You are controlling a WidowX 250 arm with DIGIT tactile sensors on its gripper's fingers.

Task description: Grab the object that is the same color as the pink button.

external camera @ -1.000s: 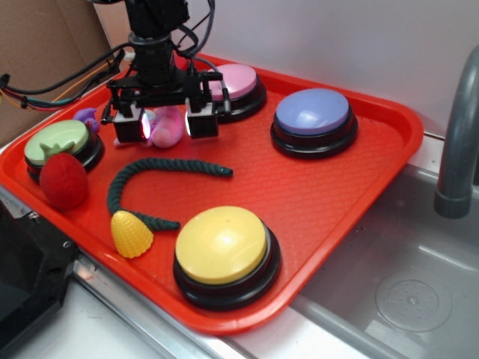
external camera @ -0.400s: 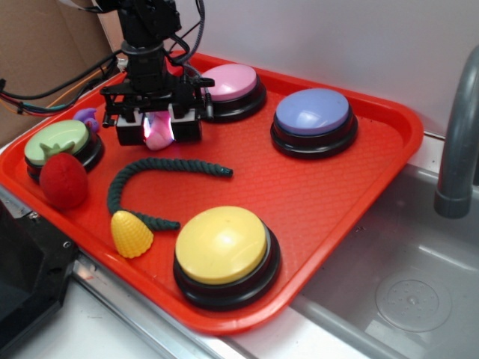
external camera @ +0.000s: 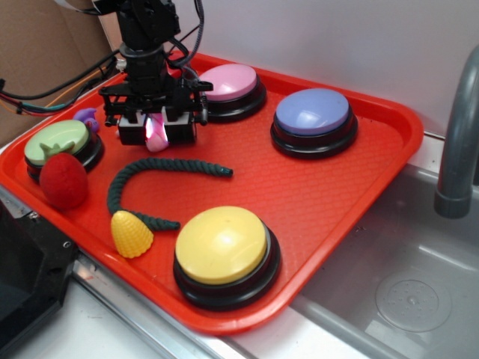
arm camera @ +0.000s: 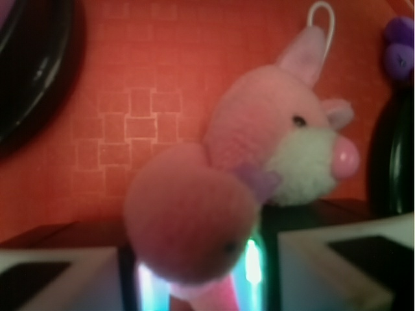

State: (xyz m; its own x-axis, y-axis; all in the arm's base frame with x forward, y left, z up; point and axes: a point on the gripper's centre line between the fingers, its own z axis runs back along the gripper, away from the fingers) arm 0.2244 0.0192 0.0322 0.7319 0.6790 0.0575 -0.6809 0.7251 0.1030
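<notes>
Closed further than a second ago, the gripper now seemingly pinches the pink toy on the tray, at eight o'clock from the pink button, ready for lifting.

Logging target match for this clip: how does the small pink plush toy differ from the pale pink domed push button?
The small soft pink plush toy is fuzzy and lumpy; the pale pink domed push button is smooth, round and on a black base. The toy is slimmer. The toy sits between the gripper fingers; the button stands free behind. Both are pink, on the red tray.
</notes>
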